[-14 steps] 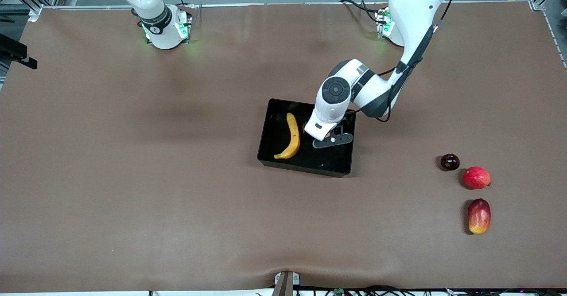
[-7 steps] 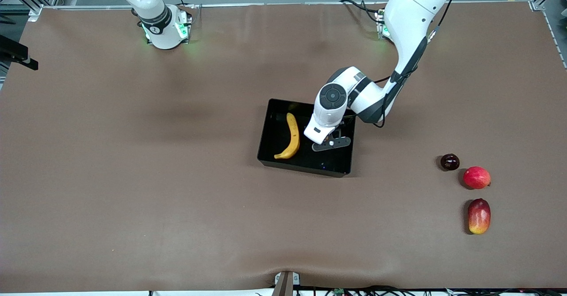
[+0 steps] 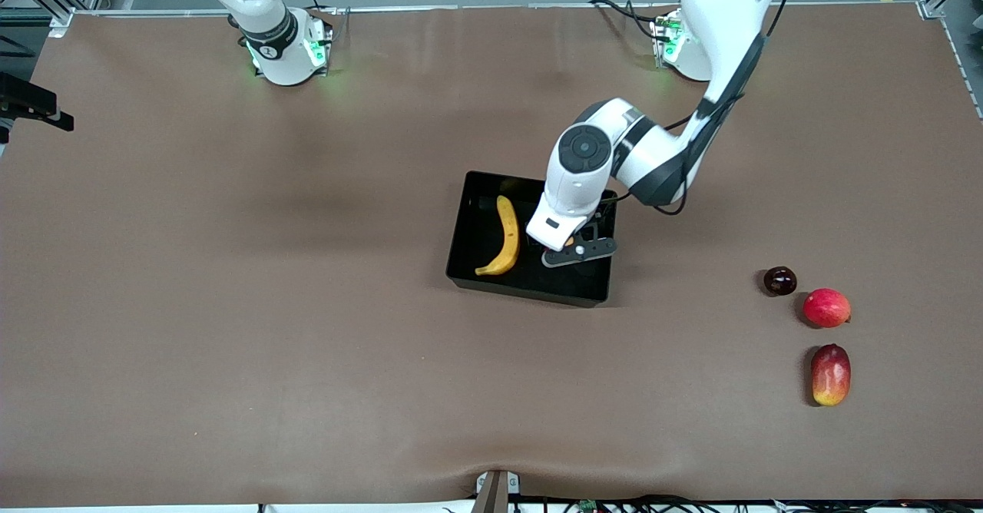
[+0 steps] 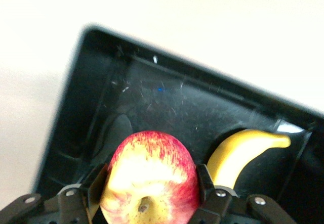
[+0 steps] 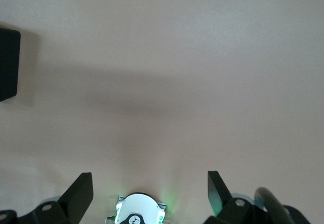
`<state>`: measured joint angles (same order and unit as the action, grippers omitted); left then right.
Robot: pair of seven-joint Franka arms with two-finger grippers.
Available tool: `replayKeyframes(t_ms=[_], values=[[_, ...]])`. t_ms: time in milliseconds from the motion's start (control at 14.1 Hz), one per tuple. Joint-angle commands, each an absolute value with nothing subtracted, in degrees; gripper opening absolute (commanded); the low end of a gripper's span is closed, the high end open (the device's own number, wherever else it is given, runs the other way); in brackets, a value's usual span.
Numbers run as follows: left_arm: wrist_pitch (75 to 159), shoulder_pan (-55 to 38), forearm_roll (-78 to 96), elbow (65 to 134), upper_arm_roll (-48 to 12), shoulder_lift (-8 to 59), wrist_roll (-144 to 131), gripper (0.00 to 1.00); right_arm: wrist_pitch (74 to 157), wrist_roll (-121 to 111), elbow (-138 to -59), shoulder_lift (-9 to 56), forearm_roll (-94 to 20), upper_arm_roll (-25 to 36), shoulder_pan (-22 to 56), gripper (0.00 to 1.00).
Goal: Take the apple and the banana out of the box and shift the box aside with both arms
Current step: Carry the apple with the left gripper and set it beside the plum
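The black box [image 3: 530, 292] sits mid-table with the yellow banana [image 3: 507, 238] lying inside, at the side toward the right arm's end. My left gripper [image 3: 566, 246] is in the box's other half, shut on the red-and-yellow apple [image 4: 152, 178]. In the left wrist view the gripper [image 4: 151, 179] clamps the apple from both sides, with the box floor [image 4: 126, 97] below and the banana [image 4: 243, 148] beside. I cannot tell if the apple touches the floor. My right gripper [image 5: 148, 183] is open and empty, high over bare table near its own base, and waits.
A dark round fruit [image 3: 779, 280], a plain red fruit [image 3: 826, 307] and a red-yellow mango [image 3: 830, 374] lie at the left arm's end of the table. The right arm's base [image 3: 288, 52] stands at the table's back edge. A box corner [image 5: 7, 64] shows in the right wrist view.
My left gripper, now holding the apple, has shifted slightly inside the box toward the front camera, and the arm's elbow has swung. The banana and box have not moved.
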<state>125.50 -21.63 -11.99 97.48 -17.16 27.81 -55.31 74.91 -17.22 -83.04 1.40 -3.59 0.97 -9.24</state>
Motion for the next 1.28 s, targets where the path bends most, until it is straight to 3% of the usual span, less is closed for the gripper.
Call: replayKeyframes(t_ms=[0, 427, 1209], values=[[117.97, -19.61, -13.18, 91.95, -17.23, 26.28, -52.49, 0.00, 74.36, -17.49, -82.27, 1.67, -3.43, 0.53, -9.67, 1.00], [116.37, -5.30, -13.18, 92.11, -17.23, 25.66, -29.49, 0.00, 74.36, -17.49, -82.27, 1.67, -3.43, 0.53, -9.58, 1.00], [129.18, 9.22, -19.69, 91.23, -16.79, 39.01, -15.56, 0.00, 74.36, -17.40, -82.27, 2.46, -3.16, 0.53, -9.58, 1.00]])
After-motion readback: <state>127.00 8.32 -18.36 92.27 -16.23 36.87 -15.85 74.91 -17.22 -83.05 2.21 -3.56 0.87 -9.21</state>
